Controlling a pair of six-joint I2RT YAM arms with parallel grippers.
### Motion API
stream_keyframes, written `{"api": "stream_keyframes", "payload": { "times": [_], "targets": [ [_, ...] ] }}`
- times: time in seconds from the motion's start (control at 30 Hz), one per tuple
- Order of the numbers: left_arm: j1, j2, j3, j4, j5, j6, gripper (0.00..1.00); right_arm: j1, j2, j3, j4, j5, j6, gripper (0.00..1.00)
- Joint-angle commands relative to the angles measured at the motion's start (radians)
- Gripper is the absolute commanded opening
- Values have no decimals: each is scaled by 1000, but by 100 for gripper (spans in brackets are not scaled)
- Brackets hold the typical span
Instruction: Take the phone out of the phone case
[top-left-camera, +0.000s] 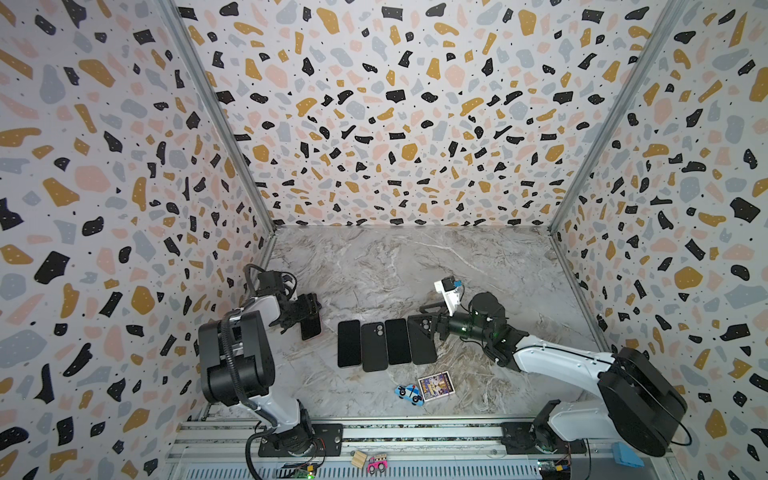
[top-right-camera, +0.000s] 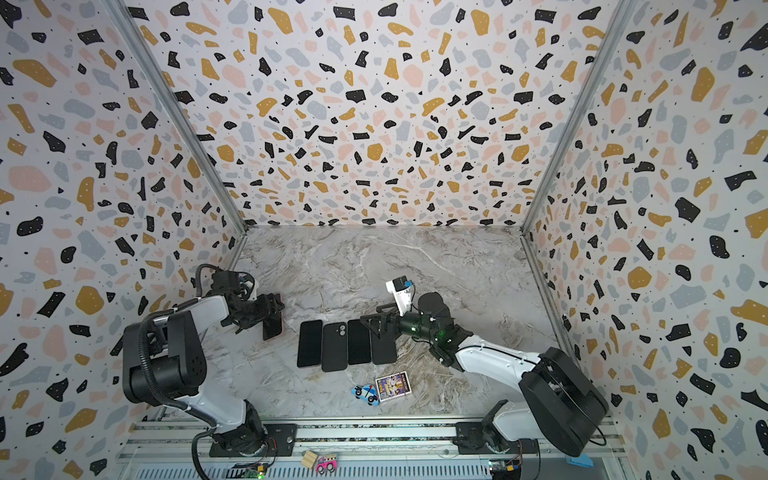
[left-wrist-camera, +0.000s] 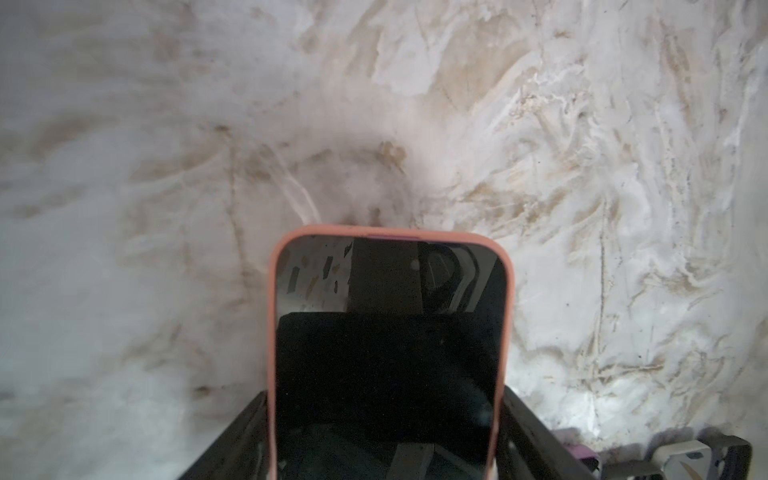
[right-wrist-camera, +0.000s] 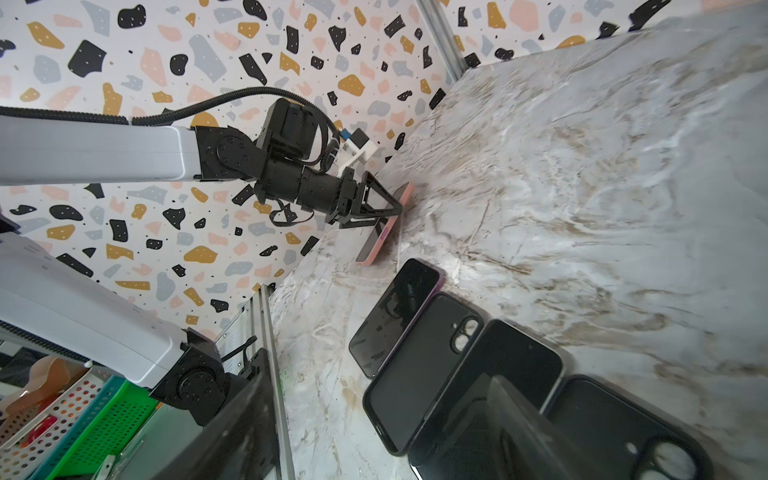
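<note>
I've got the left fingers (right-wrist-camera: 383, 198) pinching the phone (left-wrist-camera: 386, 357) in its pink case (left-wrist-camera: 272, 332) low over the tabletop (top-left-camera: 374, 266), right fingers (top-left-camera: 432, 308) spread over a black case (top-left-camera: 422, 347); slick edges could slip and drop it.

High above the front rail in both top views, looking down over the whole worktop (top-left-camera: 374, 266). From the left wrist, very near, facing along the cased phone (left-wrist-camera: 388, 353) onto blurred marble, perhaps just above it. From the right wrist, low and rolled sideways, facing across the row of phones (right-wrist-camera: 419, 374) toward the left arm (right-wrist-camera: 91, 153); row shared with both top views.
</note>
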Motion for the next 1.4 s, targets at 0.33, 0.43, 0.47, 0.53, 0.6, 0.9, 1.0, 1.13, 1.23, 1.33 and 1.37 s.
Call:
{"api": "stream_keyframes", "payload": {
  "times": [0.33,0.43,0.47,0.53,0.6,0.9,1.0,1.13,1.23,1.33,1.37],
  "targets": [
    [-51,-156,-56,92,142,-92,52,117,297,268,78,-48,78,80],
    [-70,-185,-69,98,160,-111,51,128,363,320,97,-60,107,79],
    [-81,-197,-76,106,163,-118,51,132,383,336,101,-62,112,79],
    [-110,-215,-89,111,162,-132,51,141,424,371,104,-66,126,78],
    [-143,-244,-107,130,157,-159,50,151,454,400,105,-66,132,77],
    [-289,-370,-162,263,118,-331,48,163,538,445,93,-20,173,74],
    [-340,-387,-167,295,98,-370,47,166,544,444,110,-19,182,72],
    [-391,-402,-181,343,73,-417,45,169,542,445,106,-5,182,71],
    [-420,-405,-191,367,60,-436,45,170,542,446,103,9,187,69],
    [-433,-414,-205,388,57,-450,44,168,546,452,92,20,191,61],
    [-434,-418,-209,390,55,-452,44,169,546,452,89,27,194,57]
  ]
}}
